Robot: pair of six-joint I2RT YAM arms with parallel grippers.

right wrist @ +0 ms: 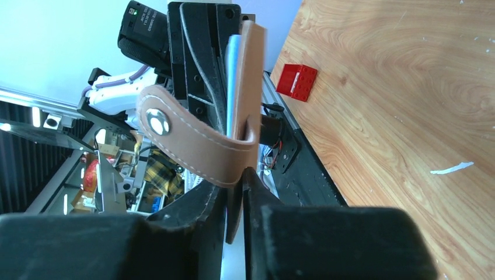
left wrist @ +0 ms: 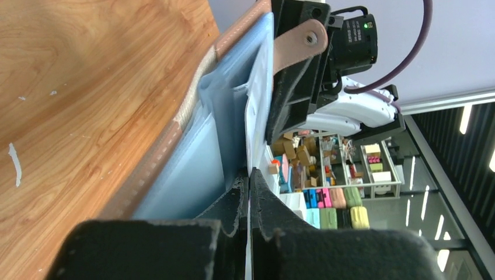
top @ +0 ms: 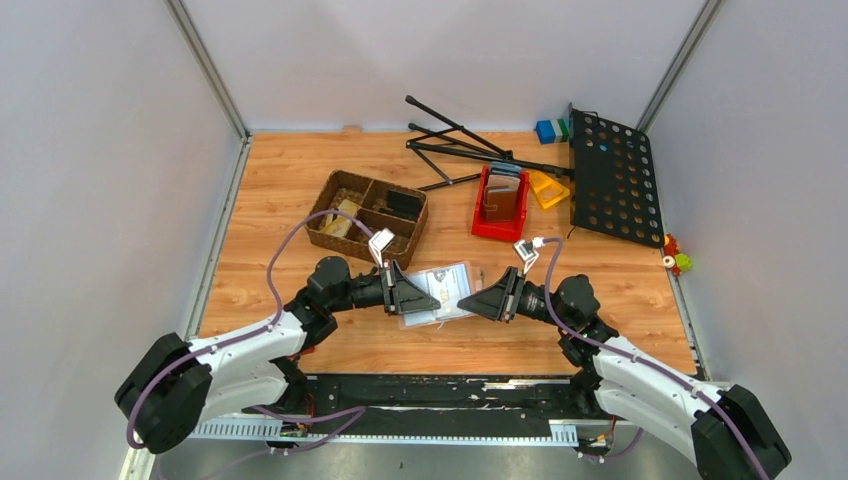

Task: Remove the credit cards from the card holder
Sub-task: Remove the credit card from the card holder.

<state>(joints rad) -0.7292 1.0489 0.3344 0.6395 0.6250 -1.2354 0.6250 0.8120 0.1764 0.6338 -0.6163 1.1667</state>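
The card holder (top: 445, 281) was held spread open between both grippers near the table's middle, a wicker basket (top: 323, 202) at its 10 o'clock. The left gripper (top: 434, 301) pinched its 8 o'clock edge, fingers fully closed. The right gripper (top: 463, 303) clamped its tan 4 o'clock edge by the snap strap (right wrist: 192, 146).

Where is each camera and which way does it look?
Top external: above and behind, looking down on the table; left arm and right arm show, the card holder between them.
Left wrist: on the left arm, looking along the card holder at the right gripper; own fingers below.
Right wrist: on the right arm, facing the left gripper; own fingers below.
Shared: both wrist views see the card holder, from opposite ends.
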